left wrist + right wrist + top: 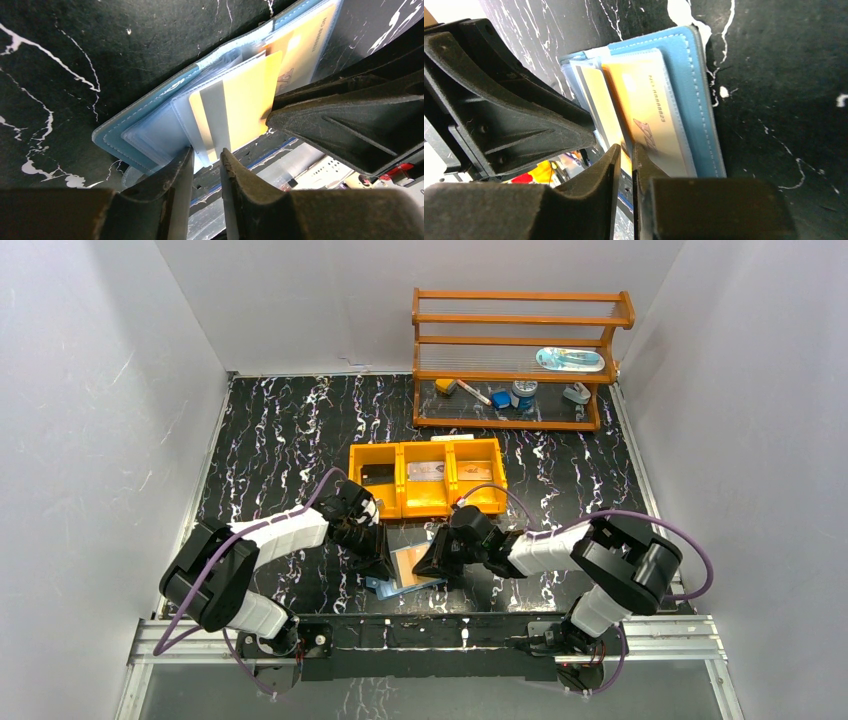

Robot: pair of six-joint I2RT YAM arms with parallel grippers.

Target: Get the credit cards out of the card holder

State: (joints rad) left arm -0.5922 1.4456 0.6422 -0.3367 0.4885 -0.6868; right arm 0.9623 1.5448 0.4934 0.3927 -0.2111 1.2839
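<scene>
The blue card holder [383, 588] lies open on the black marbled table near its front edge, between my two grippers. In the left wrist view a yellow-orange credit card [245, 100] with a grey stripe sticks partway out of a clear sleeve of the card holder [130, 135]. My left gripper [206, 152] stands narrowly open with that card's lower edge between its fingertips. Another orange card [649, 105] sits in the sleeve on the far leaf [694, 90]. My right gripper [626, 147] is slightly open at the sleeves' edge, one fingertip lying on that leaf.
An orange three-compartment tray [425, 508] stands just behind the card holder. A wooden rack [515, 340] with small items is at the back right. White walls close in both sides. The table's edge and a metal rail [430, 635] run right below the grippers.
</scene>
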